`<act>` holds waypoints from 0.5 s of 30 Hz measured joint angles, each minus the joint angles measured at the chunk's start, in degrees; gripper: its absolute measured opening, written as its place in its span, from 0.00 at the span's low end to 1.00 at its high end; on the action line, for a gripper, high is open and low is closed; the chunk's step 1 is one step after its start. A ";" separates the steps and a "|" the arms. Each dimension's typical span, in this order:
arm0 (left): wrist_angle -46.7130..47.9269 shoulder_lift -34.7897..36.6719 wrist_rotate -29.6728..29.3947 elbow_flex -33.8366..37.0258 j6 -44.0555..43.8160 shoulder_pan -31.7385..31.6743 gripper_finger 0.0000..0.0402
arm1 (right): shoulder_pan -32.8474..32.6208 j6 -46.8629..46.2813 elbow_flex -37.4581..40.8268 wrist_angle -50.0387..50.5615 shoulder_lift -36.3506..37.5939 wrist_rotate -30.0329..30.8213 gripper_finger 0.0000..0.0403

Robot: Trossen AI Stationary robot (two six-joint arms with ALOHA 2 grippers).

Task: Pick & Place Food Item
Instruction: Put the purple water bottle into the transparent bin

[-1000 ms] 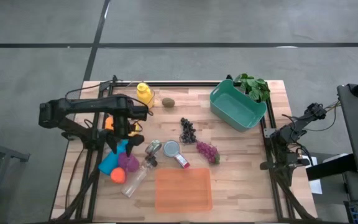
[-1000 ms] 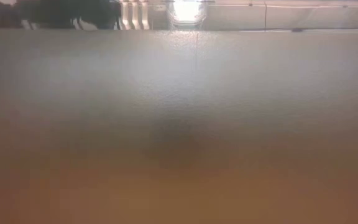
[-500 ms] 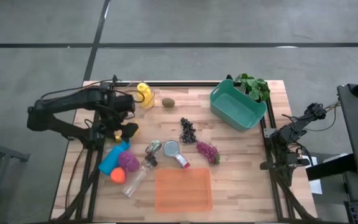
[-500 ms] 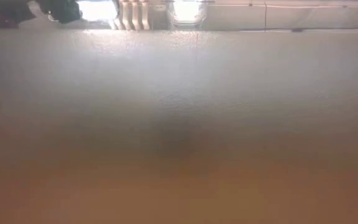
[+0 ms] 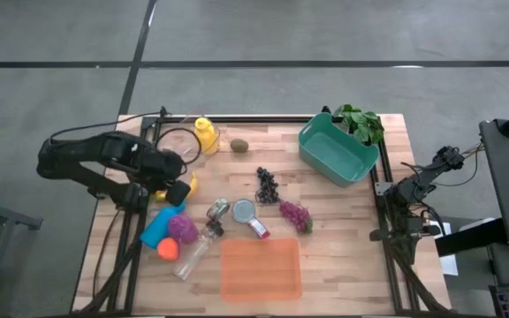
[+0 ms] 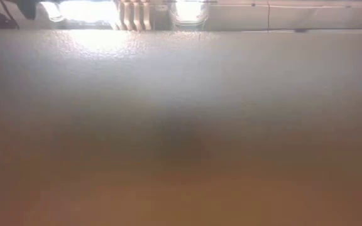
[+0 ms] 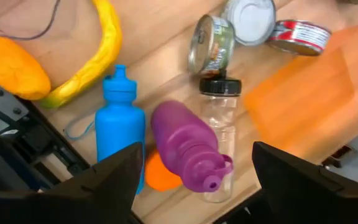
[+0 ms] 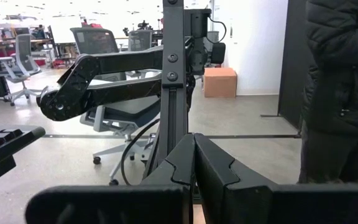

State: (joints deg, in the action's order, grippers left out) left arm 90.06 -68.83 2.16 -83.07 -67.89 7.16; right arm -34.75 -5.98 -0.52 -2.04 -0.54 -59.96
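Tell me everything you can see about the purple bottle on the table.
The purple bottle looks like smooth plastic, with a narrower cap end and a small spout. It stands upright on the wooden table, near the left edge. It stands between a blue bottle and a clear bottle with a black cap, overlapping the clear one, and partly covers an orange ball. No gripper touches it.

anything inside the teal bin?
The teal plastic bin at the table's far right shows only its bare floor from above; nothing visible inside. A leafy green bunch sits just behind its far edge, outside it. The floor under its tilted near wall can't be ruled out.
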 joint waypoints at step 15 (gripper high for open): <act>-0.01 0.49 0.80 4.24 -14.05 5.56 0.77 | -0.01 -0.02 0.01 0.00 0.00 0.00 0.02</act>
State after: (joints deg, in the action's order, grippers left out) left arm 90.05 -68.34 2.96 -78.83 -81.94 12.72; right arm -34.76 -6.00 -0.51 -2.04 -0.54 -59.96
